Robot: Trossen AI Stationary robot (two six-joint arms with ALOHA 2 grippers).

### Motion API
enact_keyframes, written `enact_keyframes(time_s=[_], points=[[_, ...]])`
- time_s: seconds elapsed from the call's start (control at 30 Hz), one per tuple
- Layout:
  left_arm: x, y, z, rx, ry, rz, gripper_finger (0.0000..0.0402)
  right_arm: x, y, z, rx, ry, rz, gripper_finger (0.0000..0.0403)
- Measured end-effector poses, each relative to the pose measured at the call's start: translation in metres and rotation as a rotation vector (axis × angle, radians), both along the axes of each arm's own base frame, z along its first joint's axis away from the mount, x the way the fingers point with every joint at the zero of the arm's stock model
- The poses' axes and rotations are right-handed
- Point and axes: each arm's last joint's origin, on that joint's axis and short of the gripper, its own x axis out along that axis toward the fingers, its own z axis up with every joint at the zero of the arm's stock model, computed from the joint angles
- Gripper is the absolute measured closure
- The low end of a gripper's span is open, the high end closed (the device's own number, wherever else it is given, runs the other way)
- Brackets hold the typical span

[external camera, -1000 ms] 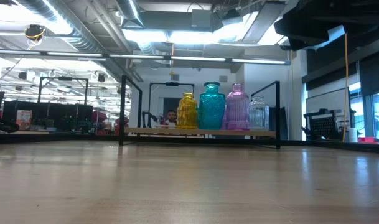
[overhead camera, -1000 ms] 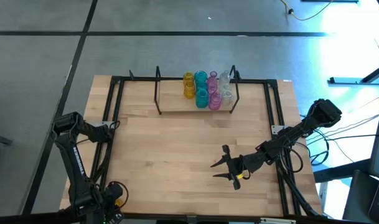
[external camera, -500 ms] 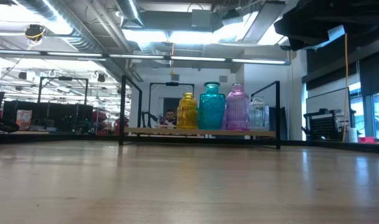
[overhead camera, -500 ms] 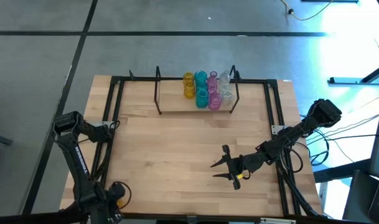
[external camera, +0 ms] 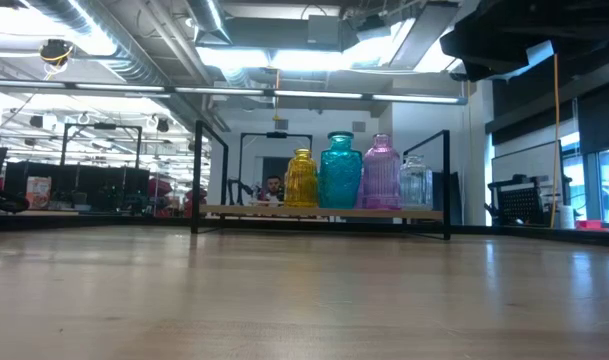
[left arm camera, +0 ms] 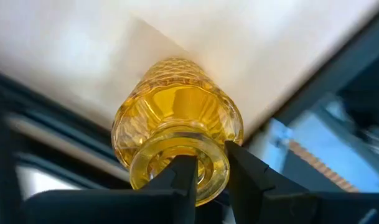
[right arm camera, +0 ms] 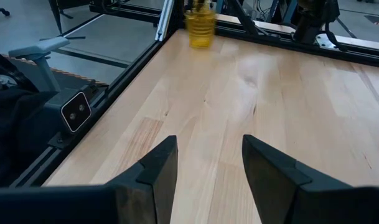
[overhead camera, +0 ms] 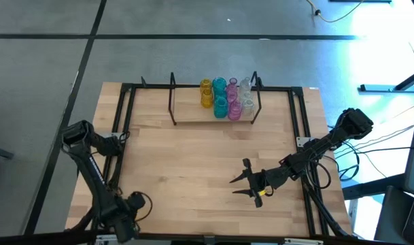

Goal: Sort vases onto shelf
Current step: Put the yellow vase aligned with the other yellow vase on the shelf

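The left tool [left arm camera: 209, 171] was closed on the rim of a yellow vase [left arm camera: 177, 127], one finger inside the mouth and one outside, at the near-left corner of the worktop [overhead camera: 193, 163]. The vase's body extended away from the fingers toward the worktop surface. The right tool [overhead camera: 242, 182] hovered well above the near-right part of the worktop, its fingers [right arm camera: 152, 174] spread and holding nothing. Far ahead of both tools, the shelf [overhead camera: 193, 117] carried the other vases [overhead camera: 226, 97], clustered toward its right end.
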Motion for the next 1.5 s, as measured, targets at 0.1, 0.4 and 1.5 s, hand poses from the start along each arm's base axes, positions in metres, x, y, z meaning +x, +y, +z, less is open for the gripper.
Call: enact_keyframes(time_s=[0.1,0.4,1.5], points=[[0.009,0.008,0.011,0.030,0.005,-0.032,0.0347,0.000,0.000,0.000,0.000,0.000,0.000,0.0236],[0.046,0.034,0.036,0.075,-0.097,-0.196,0.0346,0.004,0.001,-0.011,-0.030,0.020,-0.053,0.0236],[0.177,0.196,0.003,0.062,-0.199,-0.374,0.0344,0.006,-0.001,-0.016,-0.031,0.031,-0.141,0.0236]])
